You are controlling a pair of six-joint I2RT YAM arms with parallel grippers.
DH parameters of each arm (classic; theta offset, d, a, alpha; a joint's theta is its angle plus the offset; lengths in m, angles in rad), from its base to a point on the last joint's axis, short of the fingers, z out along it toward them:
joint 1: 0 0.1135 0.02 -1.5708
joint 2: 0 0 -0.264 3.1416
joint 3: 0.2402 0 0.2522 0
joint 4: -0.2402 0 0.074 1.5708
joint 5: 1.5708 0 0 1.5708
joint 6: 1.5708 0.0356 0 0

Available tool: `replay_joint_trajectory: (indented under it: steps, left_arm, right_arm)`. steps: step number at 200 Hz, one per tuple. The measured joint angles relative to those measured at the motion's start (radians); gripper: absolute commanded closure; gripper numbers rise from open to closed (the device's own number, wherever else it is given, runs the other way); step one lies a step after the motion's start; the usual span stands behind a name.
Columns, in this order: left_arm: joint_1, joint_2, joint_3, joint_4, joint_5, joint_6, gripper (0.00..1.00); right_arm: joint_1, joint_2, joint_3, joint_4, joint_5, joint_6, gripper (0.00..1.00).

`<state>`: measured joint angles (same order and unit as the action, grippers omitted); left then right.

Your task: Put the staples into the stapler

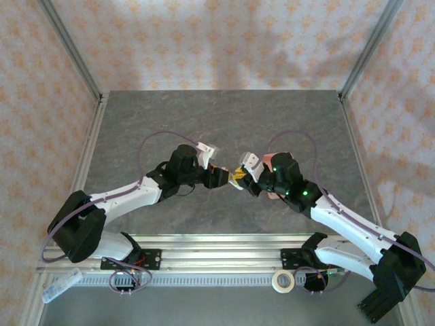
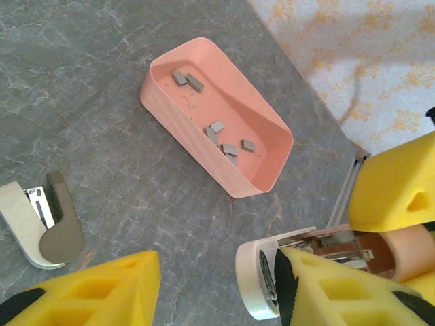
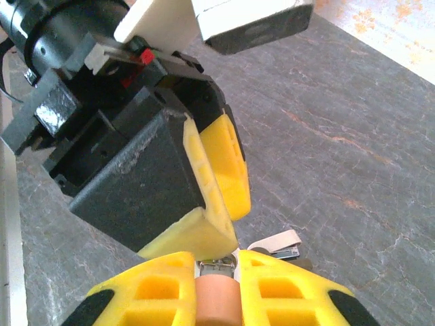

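The stapler point(image 2: 253, 285) has a white front end, a metal magazine and a peach part point(image 3: 217, 302). My right gripper point(image 3: 216, 261) is shut on it above the table's middle point(image 1: 243, 178). My left gripper point(image 2: 217, 272) faces it from the left point(image 1: 221, 178) and is open. One of its yellow fingers point(image 2: 340, 292) rests against the stapler's white end, while the other finger point(image 2: 88, 292) stands well apart. The staples point(image 2: 224, 142), several small grey strips, lie in a pink tray point(image 2: 170, 109) beyond the grippers.
A second small white and grey stapler point(image 2: 34, 224) lies on the table left of the tray, also seen past my right fingers point(image 3: 275, 243). The table's right edge rail point(image 2: 353, 176) runs well away from the tray. A tape roll point(image 1: 283, 280) sits on the front rail.
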<state>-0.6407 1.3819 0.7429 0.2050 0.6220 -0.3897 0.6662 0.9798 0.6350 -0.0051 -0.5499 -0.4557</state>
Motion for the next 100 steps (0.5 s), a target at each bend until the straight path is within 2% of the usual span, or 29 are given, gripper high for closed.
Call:
replay_joint_trajectory:
  steps: [100]
  left_arm:
    - [-0.001,0.002,-0.001,-0.010,-0.029,0.025,0.51]
  right_arm:
    - [-0.002,0.026,0.034,0.233,-0.013,0.076,1.00]
